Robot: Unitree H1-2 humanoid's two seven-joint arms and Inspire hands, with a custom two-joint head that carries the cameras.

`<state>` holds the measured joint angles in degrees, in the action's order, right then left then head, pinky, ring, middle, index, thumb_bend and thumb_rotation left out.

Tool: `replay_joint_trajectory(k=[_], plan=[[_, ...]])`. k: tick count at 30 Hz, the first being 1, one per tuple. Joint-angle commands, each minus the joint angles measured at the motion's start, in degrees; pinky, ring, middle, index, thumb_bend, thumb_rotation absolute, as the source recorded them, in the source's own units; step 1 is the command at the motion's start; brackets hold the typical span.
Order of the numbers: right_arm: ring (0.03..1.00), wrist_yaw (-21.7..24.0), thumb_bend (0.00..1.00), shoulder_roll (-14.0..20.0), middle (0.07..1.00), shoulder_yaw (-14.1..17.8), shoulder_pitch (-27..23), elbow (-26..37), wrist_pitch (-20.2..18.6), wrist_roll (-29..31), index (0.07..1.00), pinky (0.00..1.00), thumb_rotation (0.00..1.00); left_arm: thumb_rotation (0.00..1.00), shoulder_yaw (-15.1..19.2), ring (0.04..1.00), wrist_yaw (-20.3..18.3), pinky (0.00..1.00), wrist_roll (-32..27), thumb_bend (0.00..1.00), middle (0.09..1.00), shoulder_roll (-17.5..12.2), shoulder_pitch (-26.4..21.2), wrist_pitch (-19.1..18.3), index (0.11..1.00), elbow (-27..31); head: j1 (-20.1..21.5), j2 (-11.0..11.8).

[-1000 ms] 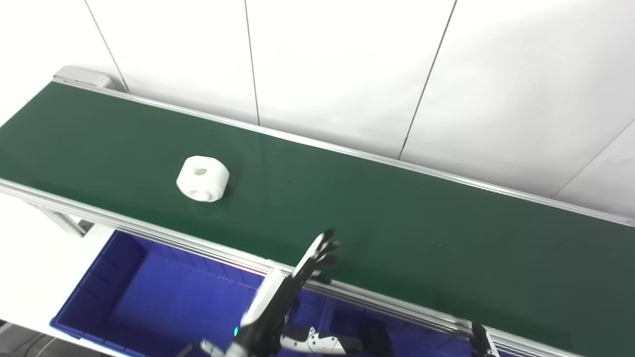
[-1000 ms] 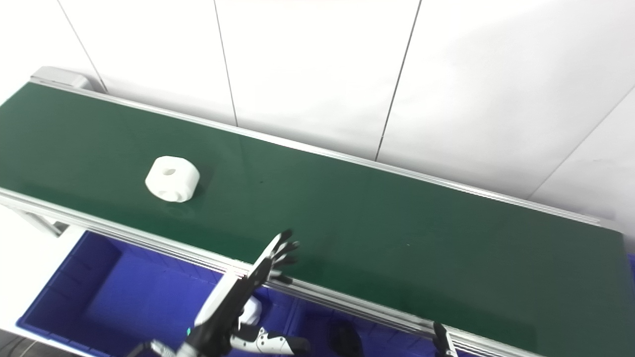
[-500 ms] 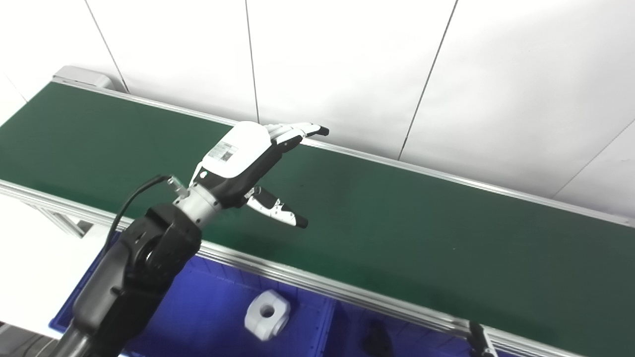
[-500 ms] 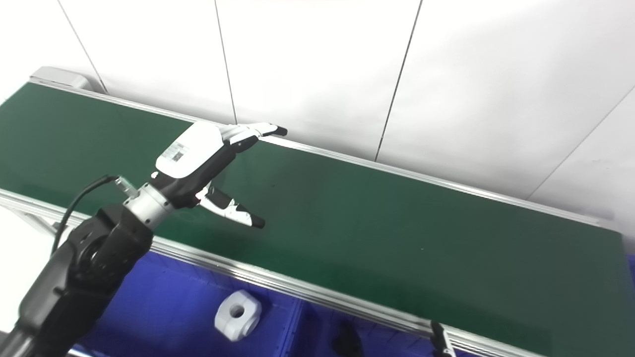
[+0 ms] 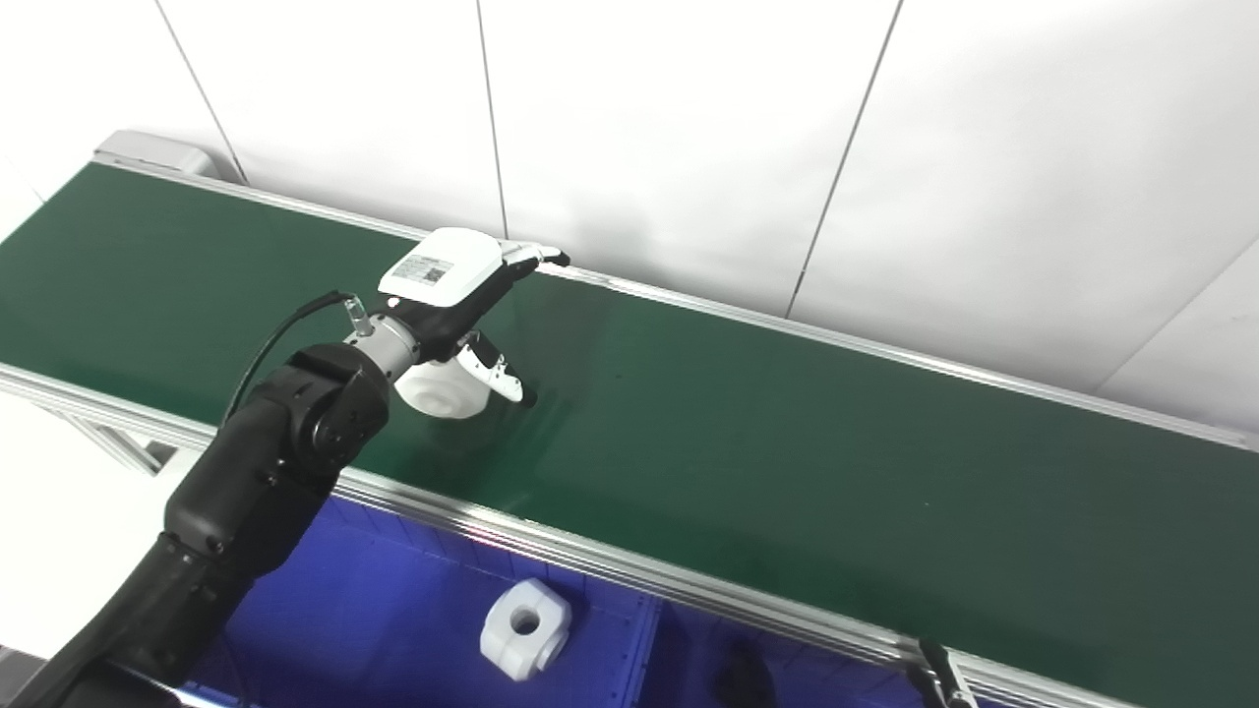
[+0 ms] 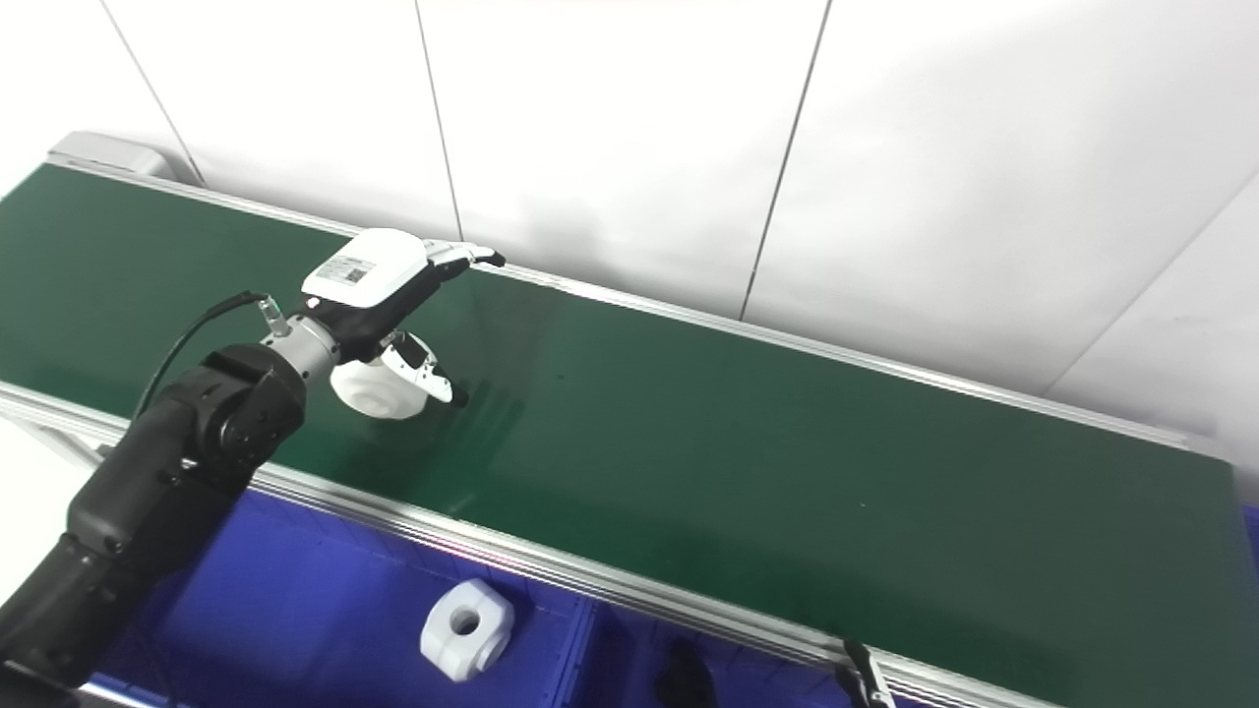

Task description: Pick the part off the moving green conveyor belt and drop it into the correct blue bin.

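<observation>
A white round part [image 5: 445,391] with a centre hole lies on the green conveyor belt [image 5: 787,442], left of middle. My left hand [image 5: 462,295] hovers directly over it, palm down. The fingers are spread and reach past the part toward the belt's far rail, and the thumb [image 5: 497,369] hangs beside the part's right side. The hand is open and does not hold the part. It also shows in the right eye view [image 6: 389,290] above the part [image 6: 379,391]. My right hand is just in view at the lower right.
Blue bins [image 5: 393,629] sit below the belt's near rail. One holds a white part with a hole [image 5: 524,627]; a dark part [image 5: 740,678] lies in the bin to its right. The fingers of my right hand show at the near rail. A white panelled wall runs behind the belt.
My left arm rose from below the near rail and swung over the belt, then lowered onto the white part. The part moved a little to the right with the belt.
</observation>
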<state>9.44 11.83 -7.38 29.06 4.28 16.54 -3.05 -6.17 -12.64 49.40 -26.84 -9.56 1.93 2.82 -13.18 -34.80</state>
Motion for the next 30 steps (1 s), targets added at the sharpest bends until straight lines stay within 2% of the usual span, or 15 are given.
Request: replay_joint_trajectory(k=[1, 4, 12, 18, 20, 22, 28, 30], plan=[[1.0, 0.02, 0.68, -0.05, 1.0, 0.1, -0.24, 1.05, 2.66, 0.4, 0.971, 1.0, 0.99, 0.28, 0.05, 0.898, 2.84, 0.85, 0.81, 0.95, 0.909, -0.68, -2.37, -0.6, 0.879, -1.47, 0.02, 0.09], [1.0, 0.08, 0.68, 0.01, 1.0, 0.11, -0.25, 0.96, 2.84, 0.49, 0.969, 1.0, 0.98, 0.28, -0.53, 0.9, 3.37, 0.86, 1.18, 0.95, 0.911, -0.94, -2.62, -1.0, 0.879, -2.88, -0.04, -0.05], [1.0, 0.22, 0.7, 0.05, 1.0, 0.14, 0.15, 1.66, 2.44, 0.95, 0.965, 1.0, 0.98, 0.31, -2.02, 0.909, 1.76, 0.87, 1.81, 0.95, 0.914, -3.22, -2.84, -2.73, 0.882, -5.56, 0.11, -0.48], [1.0, 0.35, 0.72, 0.09, 1.0, 0.11, 0.68, 3.01, 1.45, 1.14, 0.968, 1.0, 0.98, 0.38, -3.19, 0.919, -4.28, 0.86, -0.43, 0.97, 0.916, -4.69, -2.67, -4.72, 0.885, -4.77, 0.23, -1.14], [1.0, 0.27, 0.71, 0.03, 1.0, 0.1, 0.82, 3.35, 1.44, 0.95, 0.967, 1.0, 0.98, 0.39, -3.82, 0.915, -7.9, 0.86, -1.47, 0.98, 0.909, -5.04, -2.9, -6.43, 0.88, -4.94, 0.38, -1.44], [1.0, 0.27, 0.71, 0.02, 1.0, 0.09, 0.92, 3.49, 1.45, 0.93, 0.968, 1.0, 0.98, 0.38, -4.32, 0.901, -9.09, 0.85, -1.63, 0.99, 0.893, -5.13, -3.03, -6.96, 0.869, -5.42, 0.46, -1.51], [1.0, 0.23, 0.72, -0.2, 1.0, 0.12, 1.28, 4.04, 1.04, 1.21, 0.962, 1.0, 0.98, 0.32, -5.77, 0.904, -8.09, 0.85, -0.19, 0.98, 0.893, -4.93, -3.56, -7.51, 0.866, -6.71, 0.56, -1.88], [1.0, 0.27, 0.72, -0.2, 1.0, 0.1, 1.35, 4.18, 1.01, 1.29, 0.964, 1.0, 0.98, 0.25, -6.18, 0.858, -7.38, 0.81, 0.17, 1.0, 0.849, -4.6, -4.0, -7.72, 0.82, -7.73, 0.57, -2.01]])
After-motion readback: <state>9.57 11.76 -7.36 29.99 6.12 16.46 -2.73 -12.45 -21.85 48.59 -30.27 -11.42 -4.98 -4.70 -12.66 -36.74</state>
